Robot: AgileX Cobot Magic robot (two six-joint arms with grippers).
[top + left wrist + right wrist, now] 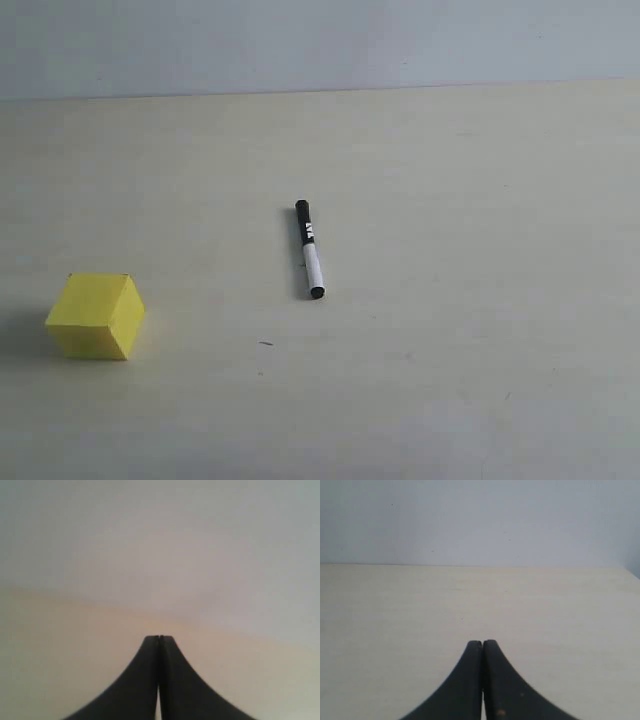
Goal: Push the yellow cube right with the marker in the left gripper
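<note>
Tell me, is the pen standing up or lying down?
Lying down: the marker rests flat along its whole length on the table.

The exterior view looks down at a slant across the bench (450, 400) to its far edge and the wall (320, 40). The left wrist view, blurred, faces out past the left gripper (159, 638). The right wrist view sits low over the bench, facing past the right gripper (482, 642) to the far edge. All three share bench and wall.
</note>
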